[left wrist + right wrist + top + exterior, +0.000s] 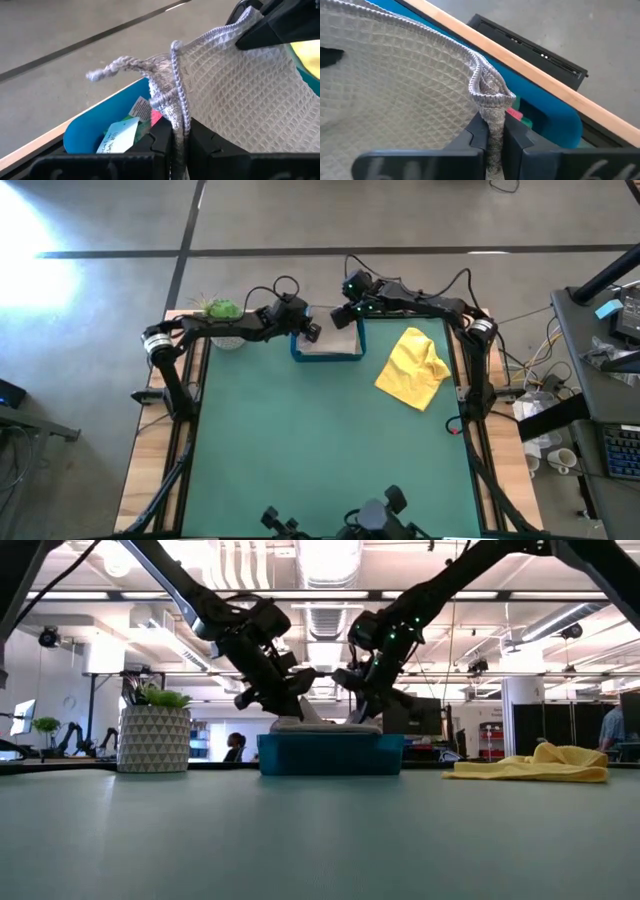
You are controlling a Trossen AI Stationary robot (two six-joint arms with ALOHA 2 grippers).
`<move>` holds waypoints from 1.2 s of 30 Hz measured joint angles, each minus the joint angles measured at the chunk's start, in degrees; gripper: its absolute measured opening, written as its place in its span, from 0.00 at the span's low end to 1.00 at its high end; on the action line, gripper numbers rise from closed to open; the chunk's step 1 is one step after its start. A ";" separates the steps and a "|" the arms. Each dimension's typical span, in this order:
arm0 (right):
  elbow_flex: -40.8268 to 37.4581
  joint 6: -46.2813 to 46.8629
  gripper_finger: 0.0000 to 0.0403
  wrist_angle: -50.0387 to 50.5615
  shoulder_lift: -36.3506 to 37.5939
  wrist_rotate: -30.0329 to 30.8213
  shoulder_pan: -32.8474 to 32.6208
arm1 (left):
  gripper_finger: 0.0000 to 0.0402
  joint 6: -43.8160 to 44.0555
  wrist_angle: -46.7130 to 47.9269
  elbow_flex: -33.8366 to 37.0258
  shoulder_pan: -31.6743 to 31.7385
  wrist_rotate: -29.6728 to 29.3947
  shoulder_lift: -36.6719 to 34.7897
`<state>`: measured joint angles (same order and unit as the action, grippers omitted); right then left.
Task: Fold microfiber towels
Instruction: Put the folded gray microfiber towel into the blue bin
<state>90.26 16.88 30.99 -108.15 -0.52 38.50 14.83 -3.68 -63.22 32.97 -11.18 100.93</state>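
Overhead, both arms reach to the far edge of the green table (330, 450) and meet over the blue tray (352, 358); the left gripper (306, 330) sits at the tray's left end, the right gripper (343, 318) at its right end, and the light grey towel (330, 343) lies pale between them inside the tray; a yellow towel (413, 368) lies crumpled on the mat to the tray's right, well apart from both grippers; a small potted plant (220, 310) stands at the far left corner.

From table height, the two grippers come down from above onto the tray (330, 754), the grey towel (325, 724) mounded above its rim between them; the plant's patterned pot (153, 739) stands to the left, the yellow towel (535, 764) lies flat to the right.

In the left wrist view, the left gripper (176, 140) is clamped on the grey towel's (235, 95) stitched edge — the cloth rises bunched from between the fingers; coloured cloth and a white label show in the tray (85, 135) below.

In the right wrist view, the right gripper (492, 132) pinches a corner of the same towel (395, 85), its fingers pressed together on the fabric over the tray (560, 125).
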 joint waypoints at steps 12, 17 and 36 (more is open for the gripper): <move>0.02 -4.02 0.23 -0.03 -0.32 0.01 1.05 | 0.26 -0.17 0.45 -0.27 0.69 -0.22 -0.55; 1.14 -4.00 0.33 1.22 -0.13 -0.05 2.32 | 0.40 -0.49 0.24 -1.58 1.32 -0.24 -3.28; 0.85 -6.65 0.31 13.39 1.19 -24.08 -1.41 | 0.33 -5.20 5.35 1.72 1.13 17.75 -8.67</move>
<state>91.12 10.24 44.38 -106.96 -24.60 37.09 9.63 1.68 -61.50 34.10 6.57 92.25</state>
